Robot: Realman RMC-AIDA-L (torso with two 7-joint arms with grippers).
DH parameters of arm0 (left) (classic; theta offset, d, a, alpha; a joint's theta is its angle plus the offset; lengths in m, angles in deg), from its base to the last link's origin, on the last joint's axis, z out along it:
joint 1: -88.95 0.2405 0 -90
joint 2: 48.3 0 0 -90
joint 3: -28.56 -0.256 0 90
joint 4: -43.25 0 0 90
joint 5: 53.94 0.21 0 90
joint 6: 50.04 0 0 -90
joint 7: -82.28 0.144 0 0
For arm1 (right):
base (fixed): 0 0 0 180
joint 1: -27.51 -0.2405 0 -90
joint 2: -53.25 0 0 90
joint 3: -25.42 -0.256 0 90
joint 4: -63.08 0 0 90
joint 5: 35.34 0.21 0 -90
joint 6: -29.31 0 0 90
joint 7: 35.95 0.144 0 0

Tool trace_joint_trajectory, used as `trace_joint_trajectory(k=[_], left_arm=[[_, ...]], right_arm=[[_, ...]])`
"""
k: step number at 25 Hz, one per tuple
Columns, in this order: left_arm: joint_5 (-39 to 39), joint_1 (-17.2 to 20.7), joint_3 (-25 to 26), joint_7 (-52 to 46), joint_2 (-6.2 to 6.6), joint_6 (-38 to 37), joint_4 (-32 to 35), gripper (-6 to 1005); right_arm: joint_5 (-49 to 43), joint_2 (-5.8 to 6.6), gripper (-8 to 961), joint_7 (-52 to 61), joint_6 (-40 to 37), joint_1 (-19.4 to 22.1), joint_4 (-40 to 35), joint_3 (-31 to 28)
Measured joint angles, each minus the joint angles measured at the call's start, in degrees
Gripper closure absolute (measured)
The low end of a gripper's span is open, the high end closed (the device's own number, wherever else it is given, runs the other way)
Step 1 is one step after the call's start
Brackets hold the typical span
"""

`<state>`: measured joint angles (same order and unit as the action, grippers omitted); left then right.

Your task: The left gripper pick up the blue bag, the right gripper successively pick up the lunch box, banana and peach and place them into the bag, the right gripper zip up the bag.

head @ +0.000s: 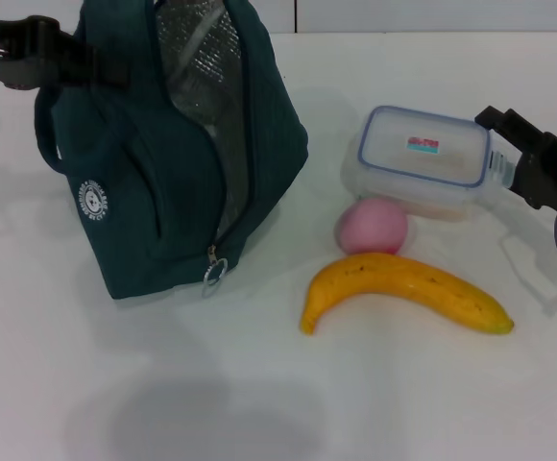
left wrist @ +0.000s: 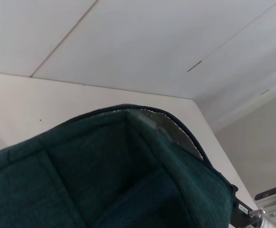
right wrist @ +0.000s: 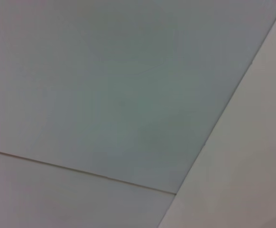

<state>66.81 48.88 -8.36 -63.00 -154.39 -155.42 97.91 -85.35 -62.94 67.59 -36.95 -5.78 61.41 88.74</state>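
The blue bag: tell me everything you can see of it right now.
The blue bag is dark teal fabric, upright on the white table, its zipper open so the silvery lining shows. A silver ring pull hangs low at the zipper's end, and a round white logo sits on its side by a padded handle. The left claw is at its upper edge. The food lies apart to its right, not touching it.

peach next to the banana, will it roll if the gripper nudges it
Probably. The peach looks round and smooth, so a nudge could roll it. The banana and lunch box sit close, perhaps touching, and may stop it.
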Motion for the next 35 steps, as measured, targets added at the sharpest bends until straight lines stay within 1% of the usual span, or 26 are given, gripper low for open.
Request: trace_joint_trajectory(k=[12, 17, 23, 35], left_arm=[[0.0, 0.3, 0.0, 0.2, 0.14, 0.1, 0.0, 954], [0.0, 0.3, 0.0, 0.3, 0.22, 0.2, 0.0, 954], [0.0, 0.2, 0.0, 0.6, 0.16, 0.2, 0.0, 954], [-0.2, 0.1, 0.1, 0.6, 0.01, 0.2, 0.0, 955]], right_arm=[[0.0, 0.00, 111, 0.1, 0.3, -0.4, -0.5, 2.1], [0.1, 0.00, 317, 0.1, 0.5, -0.5, -0.8, 3.6], [0.0, -0.02, 528, -0.1, 1.1, -0.5, -0.8, 3.6], [0.3, 0.00, 763, -0.2, 1.6, -0.2, -0.8, 3.6]])
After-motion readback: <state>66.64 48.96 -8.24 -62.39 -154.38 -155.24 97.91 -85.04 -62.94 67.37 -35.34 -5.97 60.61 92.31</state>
